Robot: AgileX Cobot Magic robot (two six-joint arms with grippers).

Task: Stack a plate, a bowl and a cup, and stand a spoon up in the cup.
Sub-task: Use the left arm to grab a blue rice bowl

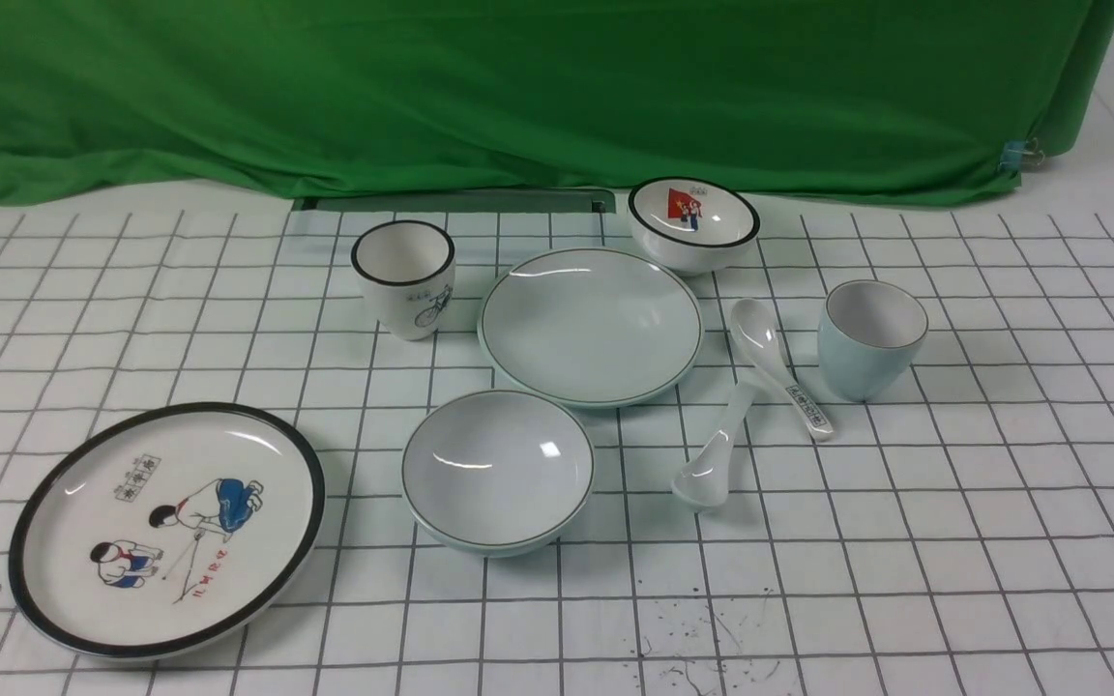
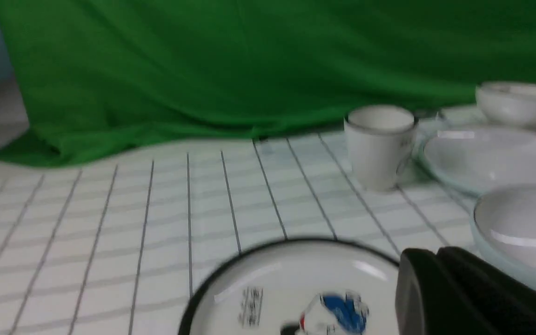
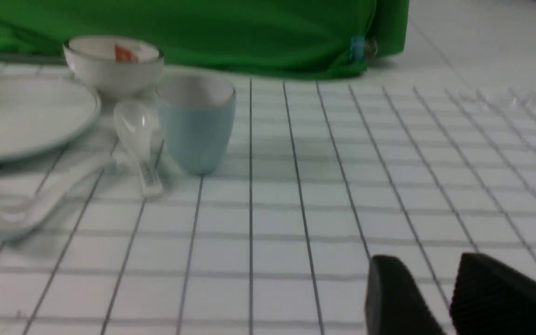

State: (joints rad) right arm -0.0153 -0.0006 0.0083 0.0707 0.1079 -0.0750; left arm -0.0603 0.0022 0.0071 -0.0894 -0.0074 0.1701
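The right gripper is over the gridded table, its dark fingers parted, bare table between them, nothing held. Well apart from it the cup stands upright. A labelled spoon lies just beside the cup, between it and the plate. The plain spoon lies nearby, blurred. A red-pictured bowl stands before the green cloth.
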